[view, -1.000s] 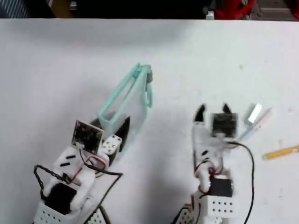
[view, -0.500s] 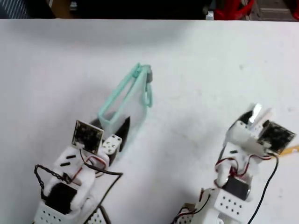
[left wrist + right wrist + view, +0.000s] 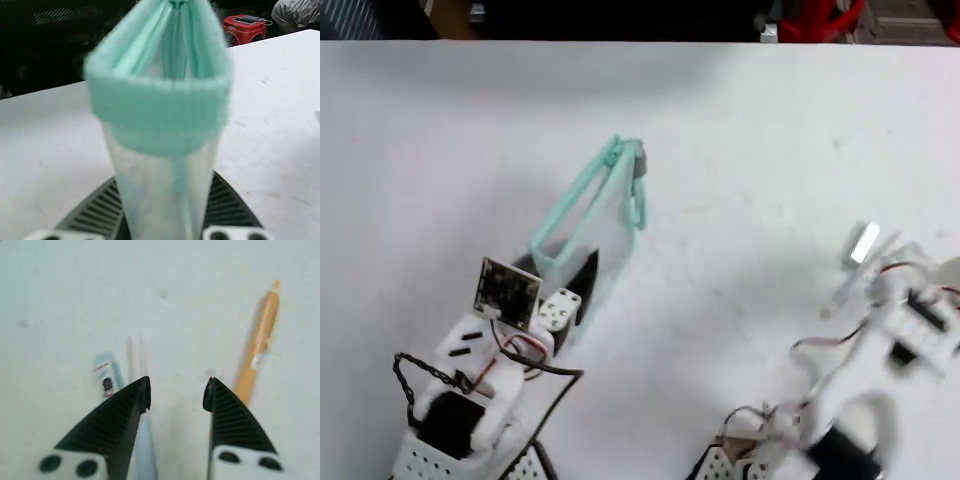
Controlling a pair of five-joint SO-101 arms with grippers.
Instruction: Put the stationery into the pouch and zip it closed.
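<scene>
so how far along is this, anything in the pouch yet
Early on. Done: the left end effector holds the pouch upright, mouth open; nothing shows inside it. In hand: the right end effector hangs open over the orange pen, the white pen and what looks like an eraser, gripping none. To do: all three go in, then zipping it shut.

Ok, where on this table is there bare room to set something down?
Bare table runs along the far edge beyond the pouch, and between the pouch and the right gripper. It's crowded by that gripper: small block, white pen, orange pen.
</scene>
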